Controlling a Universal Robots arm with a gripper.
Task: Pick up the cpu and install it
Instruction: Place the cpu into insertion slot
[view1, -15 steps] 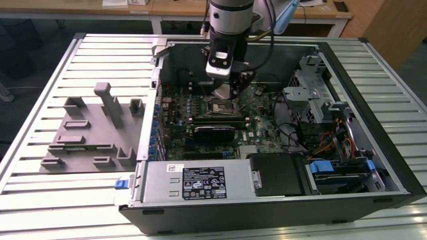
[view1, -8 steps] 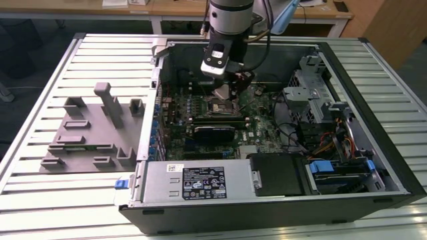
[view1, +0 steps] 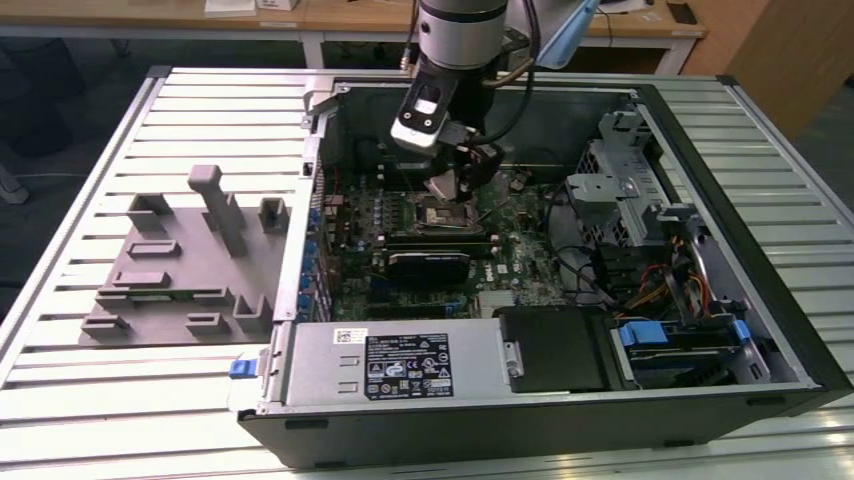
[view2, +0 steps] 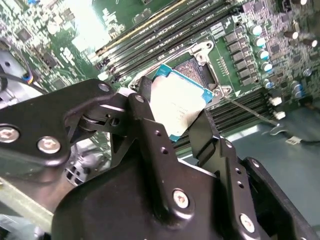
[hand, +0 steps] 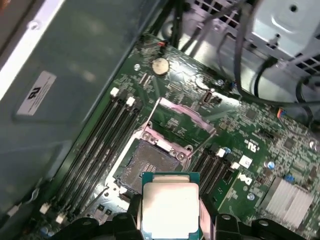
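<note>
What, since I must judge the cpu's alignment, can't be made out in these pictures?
The cpu underside: it faces away from the camera in both wrist views.
The cpu's lower edge: cut off by the first wrist view's border.
The socket pins: too small to tell in the first wrist view.
The gap between cpu and socket: blocked by the gripper in the exterior view.

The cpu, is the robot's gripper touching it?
Touching. In the second wrist view the gripper clamps the cpu with a black finger pressed on each side.
</note>
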